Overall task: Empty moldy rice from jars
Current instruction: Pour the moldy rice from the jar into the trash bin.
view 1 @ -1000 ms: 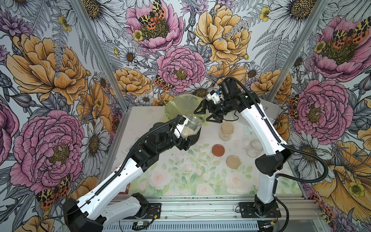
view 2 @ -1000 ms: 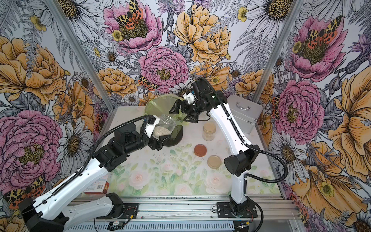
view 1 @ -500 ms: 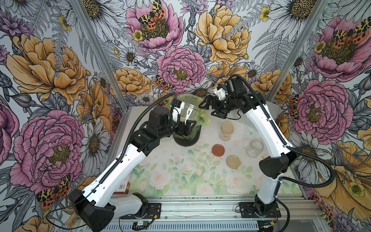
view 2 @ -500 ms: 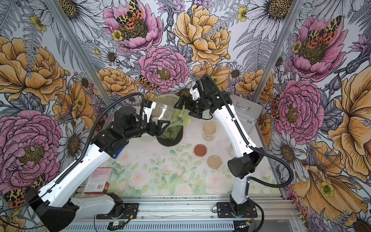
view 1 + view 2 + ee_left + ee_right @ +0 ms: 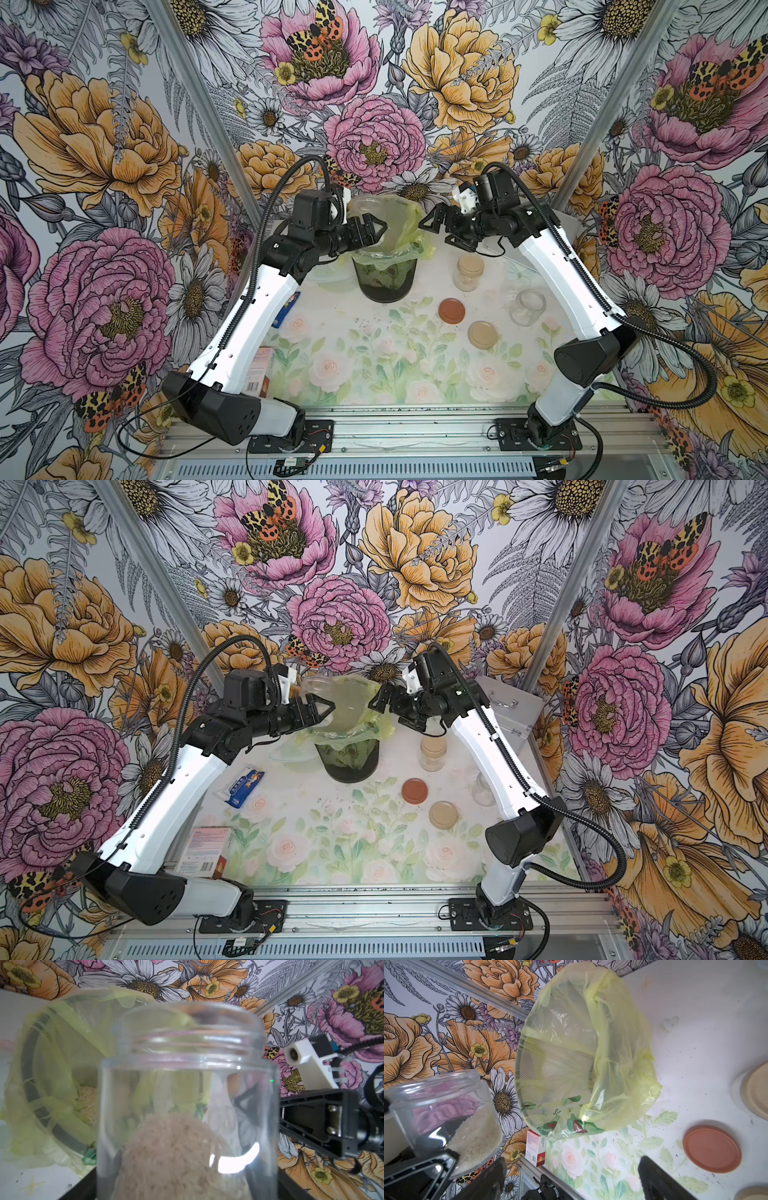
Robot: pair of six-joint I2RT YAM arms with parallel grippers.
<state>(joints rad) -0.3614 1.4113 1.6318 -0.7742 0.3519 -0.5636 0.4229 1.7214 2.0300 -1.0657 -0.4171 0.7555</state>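
My left gripper (image 5: 376,226) (image 5: 327,707) is shut on an open clear jar (image 5: 365,212) (image 5: 318,692) and holds it over the back left rim of the dark bin (image 5: 384,282) (image 5: 349,766), which is lined with a yellow-green bag. In the left wrist view the jar (image 5: 187,1084) fills the picture, with moldy rice (image 5: 176,1157) heaped in its lower part. Some rice (image 5: 87,1101) lies inside the bag. My right gripper (image 5: 434,226) (image 5: 380,702) (image 5: 571,1184) hangs open and empty at the bin's right. A lidded jar of rice (image 5: 468,272) and an empty jar (image 5: 527,306) stand on the table.
A reddish-brown lid (image 5: 451,311) and a beige lid (image 5: 483,334) lie right of the bin. A blue packet (image 5: 243,787) and a red-and-white box (image 5: 205,850) lie under my left arm. A metal case (image 5: 509,712) stands at the back right.
My left arm has lifted the jar of rice from beside the bin's front up over its back left rim. My right gripper has drawn a little to the right, still open.
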